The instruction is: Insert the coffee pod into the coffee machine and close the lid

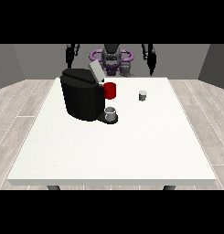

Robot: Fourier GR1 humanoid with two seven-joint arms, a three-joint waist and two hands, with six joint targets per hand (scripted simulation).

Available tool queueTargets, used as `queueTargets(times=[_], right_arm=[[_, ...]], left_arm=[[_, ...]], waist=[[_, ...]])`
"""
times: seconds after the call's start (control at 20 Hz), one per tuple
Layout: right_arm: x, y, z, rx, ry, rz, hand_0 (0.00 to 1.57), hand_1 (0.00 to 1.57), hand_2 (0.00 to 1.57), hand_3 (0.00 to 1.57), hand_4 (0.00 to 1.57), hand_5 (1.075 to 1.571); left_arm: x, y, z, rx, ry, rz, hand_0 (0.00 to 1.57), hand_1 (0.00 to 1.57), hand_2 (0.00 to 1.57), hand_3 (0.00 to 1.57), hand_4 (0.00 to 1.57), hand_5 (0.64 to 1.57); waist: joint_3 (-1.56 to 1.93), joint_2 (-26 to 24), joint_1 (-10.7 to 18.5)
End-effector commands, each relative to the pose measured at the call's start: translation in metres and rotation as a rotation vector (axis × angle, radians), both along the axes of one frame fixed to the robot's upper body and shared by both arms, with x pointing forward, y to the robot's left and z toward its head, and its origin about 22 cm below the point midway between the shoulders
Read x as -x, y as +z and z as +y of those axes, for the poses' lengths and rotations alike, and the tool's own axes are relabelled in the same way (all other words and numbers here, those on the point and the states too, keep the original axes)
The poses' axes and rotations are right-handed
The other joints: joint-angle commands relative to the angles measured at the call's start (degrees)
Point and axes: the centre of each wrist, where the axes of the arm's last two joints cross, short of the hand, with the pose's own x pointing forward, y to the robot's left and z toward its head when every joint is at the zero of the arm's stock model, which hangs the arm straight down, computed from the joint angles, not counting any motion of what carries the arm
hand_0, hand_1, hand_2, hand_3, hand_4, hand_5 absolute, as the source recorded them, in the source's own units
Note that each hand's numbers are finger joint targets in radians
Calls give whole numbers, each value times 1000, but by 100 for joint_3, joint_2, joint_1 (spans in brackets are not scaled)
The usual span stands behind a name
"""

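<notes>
A broad white desk (109, 155) fills the scene, its far edge meeting my torso at the top of the front view. On its left half sits the black coffee machine (81, 96), the biggest item on the surface, its grey lid (96, 71) tilted up and open above the brewing head. A red part (110, 90) shows just beside the machine's right side, touching the body, below the raised lid. Under it, on the machine's dark base, stands a small grey cup (111, 113).

The coffee pod (142, 95), a small grey cylinder, stands upright on the desk right of the machine, apart from it and nearer my side of the surface than the camera's.

My arms hang at my sides, behind the desk's far edge. My robot hand at the view's right (152, 67) is lowered well above and behind the pod, touching nothing; my robot hand at the view's left (69, 57) sits behind the machine. Both are small and dark here, and I cannot tell how their fingers lie.
</notes>
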Motion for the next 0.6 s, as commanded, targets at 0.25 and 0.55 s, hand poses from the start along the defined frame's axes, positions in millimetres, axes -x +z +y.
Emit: queueTargets(times=[0.25, 0.55], right_arm=[[15, -29, -9, -9, -32, 122, 0, 0, 0, 0, 128, 1571], [12, -29, -21, -87, -221, -49, 0, 0, 0, 0, 145, 1571]], left_arm=[[25, -15, 1, 41, -136, -112, 0, 0, 0, 0, 304, 1571], [28, -16, 11, -70, -133, -130, 0, 0, 0, 0, 264, 1571]], waist=[[293, -258, 265], [295, -204, 131]])
